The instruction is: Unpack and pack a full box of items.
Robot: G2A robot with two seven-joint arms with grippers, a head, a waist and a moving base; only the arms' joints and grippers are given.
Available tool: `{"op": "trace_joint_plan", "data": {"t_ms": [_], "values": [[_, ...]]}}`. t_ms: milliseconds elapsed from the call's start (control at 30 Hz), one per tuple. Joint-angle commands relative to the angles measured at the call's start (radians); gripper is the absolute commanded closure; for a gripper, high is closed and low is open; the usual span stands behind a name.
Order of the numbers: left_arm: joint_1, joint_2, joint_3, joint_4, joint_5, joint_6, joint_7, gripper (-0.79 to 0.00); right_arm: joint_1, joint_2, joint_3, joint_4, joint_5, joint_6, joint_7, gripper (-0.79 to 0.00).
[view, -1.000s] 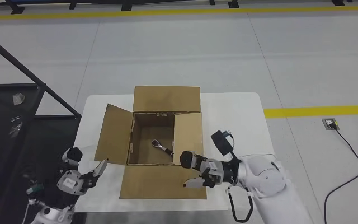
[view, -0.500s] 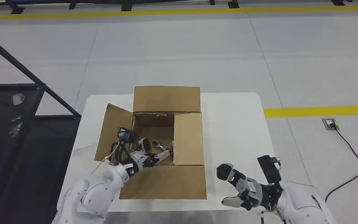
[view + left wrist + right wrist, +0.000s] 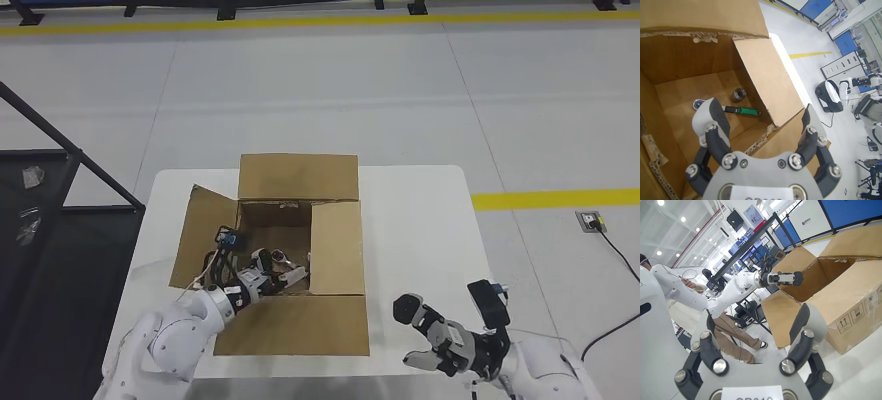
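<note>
Left gripper [image 3: 262,272] hung over the open top of a cardboard box [image 3: 290,328], on the box's left side. Its two fingers [image 3: 715,113] were spread wide apart and held nothing. Three box flaps were folded open, the right one leaned inward over part of the opening, and the box sat on a white table [image 3: 420,220].

Below and just beyond the left gripper's fingertips, a wrench [image 3: 742,111] with a green and black handle lay flat on the box floor. Its round metal head was partly hidden behind one finger in the left wrist view, and its handle pointed away towards the box's right-hand wall. Just past the wrench, farther from the gripper, a short metal cylinder [image 3: 738,95] stood upright with its hollow end facing up. It was close beside the wrench's shaft, and whether the two touched could not be told. Neither item was in contact with the gripper.

To the right of the box, the right gripper [image 3: 415,335] hovered above the near part of the table, apart from the cardboard. Its fingers [image 3: 806,317] were also spread open and empty. From this gripper the box lay ahead, beyond the fingertips, with its near side wall facing it, and the left arm stretched across the opening on the far side.
</note>
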Motion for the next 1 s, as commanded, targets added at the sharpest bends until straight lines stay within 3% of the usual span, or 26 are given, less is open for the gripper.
{"op": "trace_joint_plan", "data": {"t_ms": [0,300,600,767,967], "values": [[-0.032,-0.004,0.025,0.044,-0.083,-0.028,-0.046,-0.785,0.01,0.0,-0.013,0.003,-0.011,0.01,-0.018,-0.785],[-0.232,-0.037,0.162,0.325,-0.299,-0.091,-0.132,-0.785,-0.002,0.014,0.007,0.01,-0.02,0.019,-0.06,-0.785],[-0.368,-0.075,0.264,0.555,-0.51,-0.227,-0.188,-0.785,-0.044,0.031,0.048,0.004,-0.013,0.014,-0.082,-0.785],[-0.392,-0.082,0.284,0.572,-0.519,-0.258,-0.182,-0.785,-0.05,0.038,0.051,-0.001,-0.011,0.016,-0.091,-0.785],[-0.379,-0.078,0.273,0.498,-0.518,-0.267,-0.169,-0.785,-0.042,0.046,0.046,-0.003,-0.01,0.024,-0.098,-0.785]]}}
